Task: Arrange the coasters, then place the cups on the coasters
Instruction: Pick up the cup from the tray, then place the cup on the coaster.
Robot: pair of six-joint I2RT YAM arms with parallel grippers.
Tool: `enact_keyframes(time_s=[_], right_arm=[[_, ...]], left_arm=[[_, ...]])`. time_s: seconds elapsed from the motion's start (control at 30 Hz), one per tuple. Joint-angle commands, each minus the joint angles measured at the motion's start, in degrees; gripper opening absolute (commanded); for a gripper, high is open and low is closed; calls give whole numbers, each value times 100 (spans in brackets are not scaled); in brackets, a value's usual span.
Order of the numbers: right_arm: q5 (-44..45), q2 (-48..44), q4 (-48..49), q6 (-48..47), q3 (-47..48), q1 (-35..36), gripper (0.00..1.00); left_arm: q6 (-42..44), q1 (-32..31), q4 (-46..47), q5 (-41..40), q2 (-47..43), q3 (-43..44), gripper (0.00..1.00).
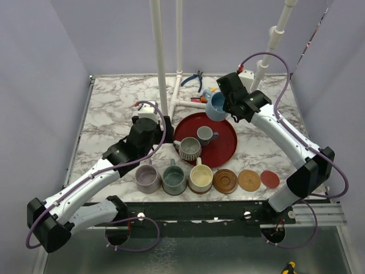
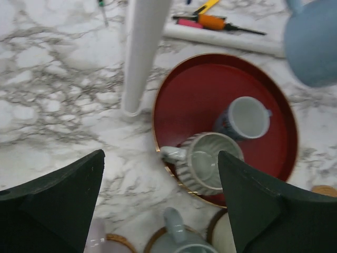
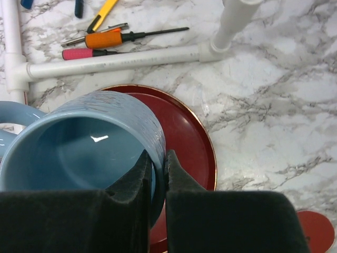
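Observation:
My right gripper (image 3: 158, 163) is shut on the wall of the light blue cup (image 3: 79, 147), one finger inside it and one outside. That cup (image 1: 217, 105) hangs tilted over the far edge of the red tray (image 1: 219, 151). On the tray stand a ribbed pale grey-green cup (image 1: 188, 148) and a small dark blue-grey cup (image 1: 206, 135). Along the near edge a lavender cup (image 1: 148, 178), a grey-green cup (image 1: 174, 177) and a cream cup (image 1: 201, 177) each sit on a coaster. Three bare coasters follow: brown (image 1: 226, 180), tan (image 1: 249, 180), reddish (image 1: 270, 179). My left gripper (image 1: 151, 117) hovers open, holding nothing, left of the tray.
White pipe posts (image 1: 161, 57) rise from a pipe frame behind the tray. Pliers and screwdrivers (image 3: 105, 39) lie at the back by the frame. In the left wrist view the ribbed cup (image 2: 205, 163) sits just inside the tray rim (image 2: 158, 142).

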Motion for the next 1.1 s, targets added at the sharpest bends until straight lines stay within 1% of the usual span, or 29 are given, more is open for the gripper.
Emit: enact_keyframes(time_s=[0.0,0.13,0.23,0.3,0.43,0.57,0.67,0.87,0.97,1.07], right_arm=[[44,-336,18,1077,-225,-14,0],[-220,-580,-60,1472,-643,-10,0],[-367,-893,-118,1762,-1041,-9,0],[-399,-1173,-219,1973,-1340,-9,0],[-303,-1618,-592,2469,-1742,-10,0],[-276,-2002,-606,2792,-2116,-10,0],[-303,-2110,-529,2900,-2264,-1,0],[-381,-2079,-428,2855,-2274,-6,0],[-378,-2126,-376,2837,-2295,8,0],[-405,-2205,-274,2807,-2375,13,0]], left_arm=[[-1175,-1017,219,-810,145,612,88],[-1560,-1474,734,-754,437,783,89],[-1668,-1506,1167,-462,679,787,90],[-1646,-1504,1290,-341,876,865,91],[-1449,-1506,1311,-169,1214,1068,92],[-1606,-1516,1363,79,1531,1311,92],[-1777,-1658,1546,197,1836,1510,91],[-1932,-2012,1944,211,2505,1918,91],[-1837,-2104,1892,95,2862,2128,91],[-1775,-2127,1648,-174,3130,2276,91]])
